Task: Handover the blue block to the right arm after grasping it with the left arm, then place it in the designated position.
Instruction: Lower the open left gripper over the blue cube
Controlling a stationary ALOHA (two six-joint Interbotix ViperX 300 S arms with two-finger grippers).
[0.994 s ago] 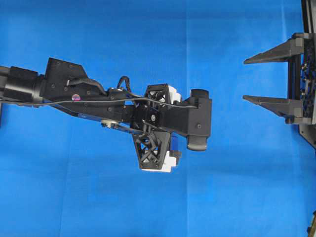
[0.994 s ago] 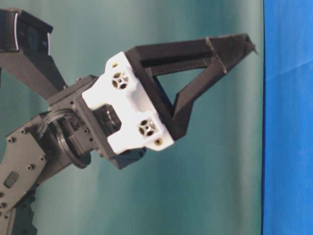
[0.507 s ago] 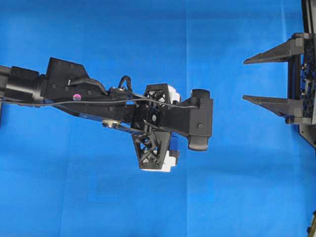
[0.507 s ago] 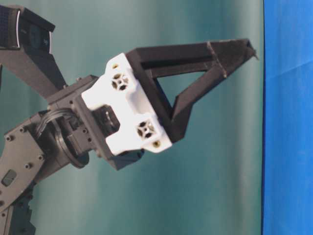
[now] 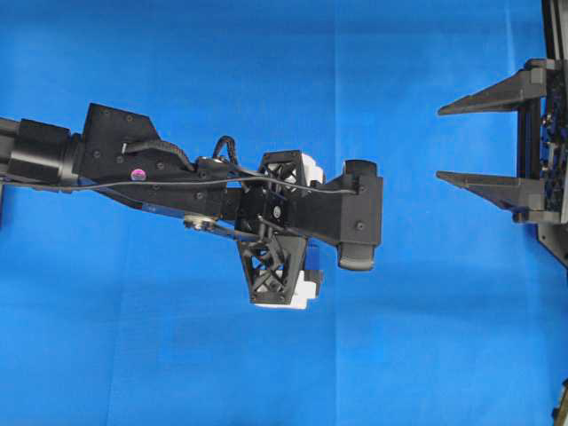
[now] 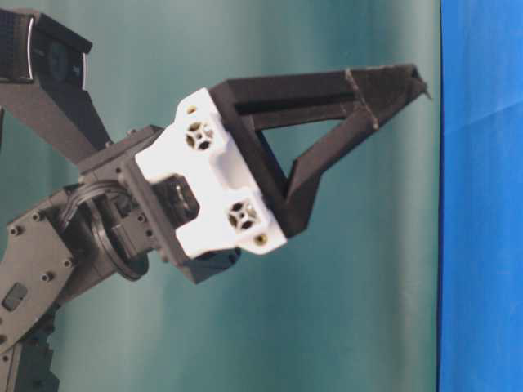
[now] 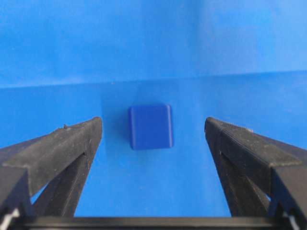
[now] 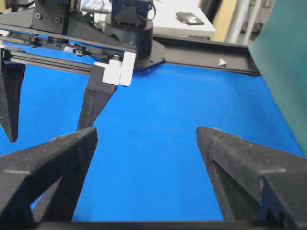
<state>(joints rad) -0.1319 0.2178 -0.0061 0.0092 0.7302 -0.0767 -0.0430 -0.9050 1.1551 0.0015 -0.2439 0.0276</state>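
The blue block (image 7: 150, 127), a small dark-blue cube, lies on the bright blue cloth (image 7: 153, 43). In the left wrist view it sits centred between the tips of my left gripper (image 7: 152, 123), which hangs open well above it, touching nothing. From overhead, the left arm (image 5: 133, 164) and left gripper (image 5: 280, 226) point down and hide the block. At table level one left finger (image 6: 384, 82) ends well above the cloth. My right gripper (image 5: 439, 144) waits open and empty at the right edge, facing the left gripper (image 8: 48, 129).
A green backdrop (image 6: 343, 310) stands behind the cloth. A black frame rail (image 8: 206, 48) and the left arm's base (image 8: 129, 19) border the cloth's far side. Bare cloth (image 5: 399, 337) lies between the two grippers.
The left gripper has barely moved. The right arm has not moved, and both grippers stay open.
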